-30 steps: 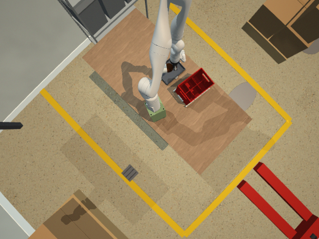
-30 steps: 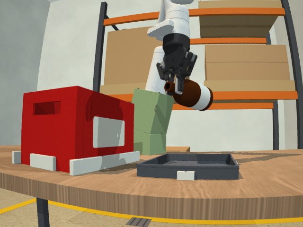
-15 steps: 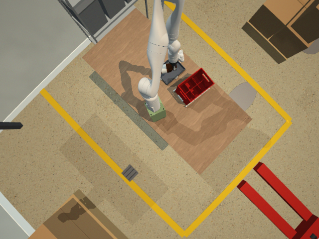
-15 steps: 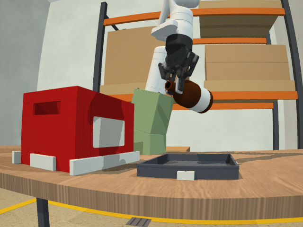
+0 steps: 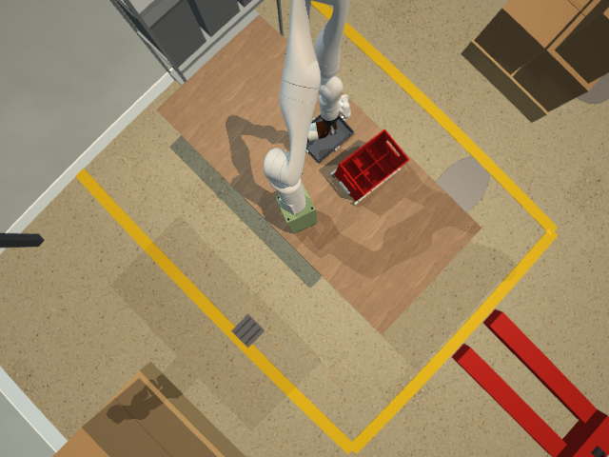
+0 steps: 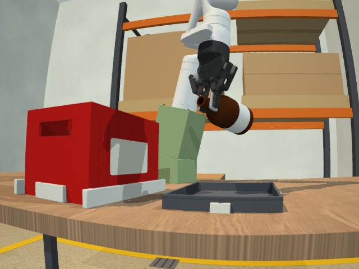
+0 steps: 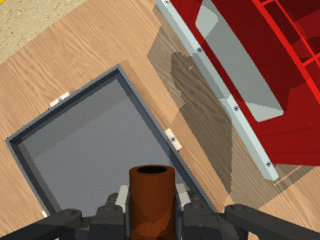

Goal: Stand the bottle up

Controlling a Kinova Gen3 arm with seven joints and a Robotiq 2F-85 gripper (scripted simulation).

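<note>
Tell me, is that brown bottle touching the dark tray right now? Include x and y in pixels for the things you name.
Apart. The exterior view shows the bottle (image 5: 322, 129) (image 6: 224, 112) (image 7: 152, 202) held well above the tray (image 5: 348, 131) (image 6: 188, 199) (image 7: 145, 107), with wall visible between them.

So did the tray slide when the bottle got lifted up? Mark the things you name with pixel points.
No. The tray (image 5: 322, 149) (image 6: 185, 203) (image 7: 90, 145) hasn't slid any way: it sits just where it did beside the arm's green base (image 5: 303, 222) (image 6: 169, 135).
</note>
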